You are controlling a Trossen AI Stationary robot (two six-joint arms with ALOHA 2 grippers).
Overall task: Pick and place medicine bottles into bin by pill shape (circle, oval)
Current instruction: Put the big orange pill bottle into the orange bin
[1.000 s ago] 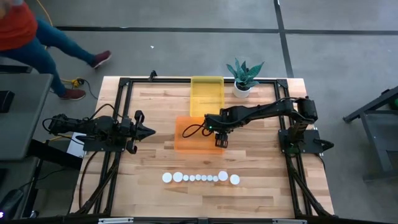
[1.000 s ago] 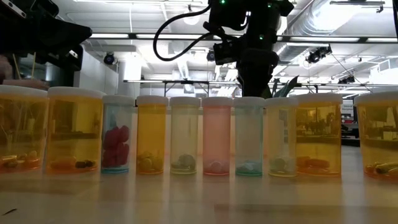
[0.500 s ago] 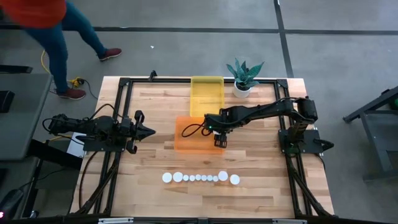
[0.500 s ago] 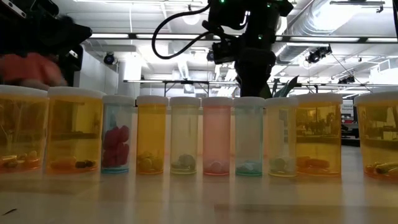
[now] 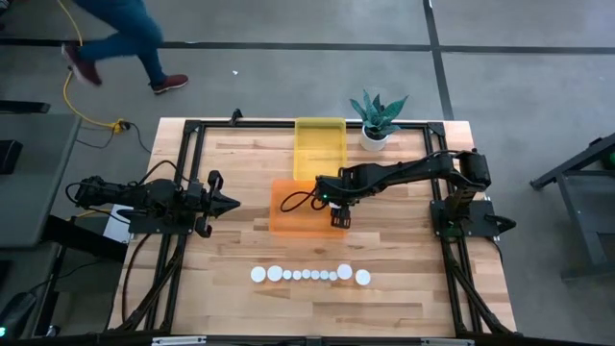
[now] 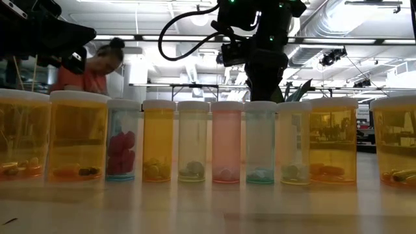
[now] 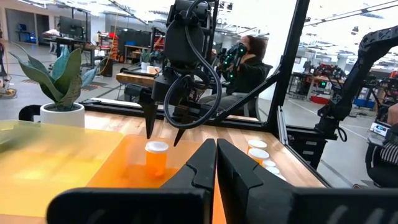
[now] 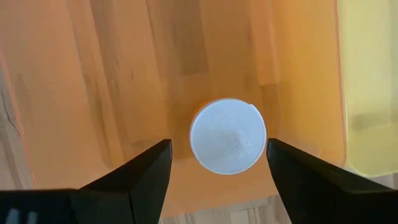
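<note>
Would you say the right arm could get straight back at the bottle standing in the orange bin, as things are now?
Probably yes. The right gripper hangs open right above the bottle, which stands upright on the floor of the orange bin, a finger on either side of its white cap. Nothing lies between them.

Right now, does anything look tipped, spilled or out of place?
Nothing stands out. One bottle stands upright in the orange bin under the open right gripper; the remaining bottles stand in a neat row.

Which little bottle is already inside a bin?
The orange bottle with the white cap, standing alone in the orange bin under the right gripper. All the others stand in a row on the table.
</note>
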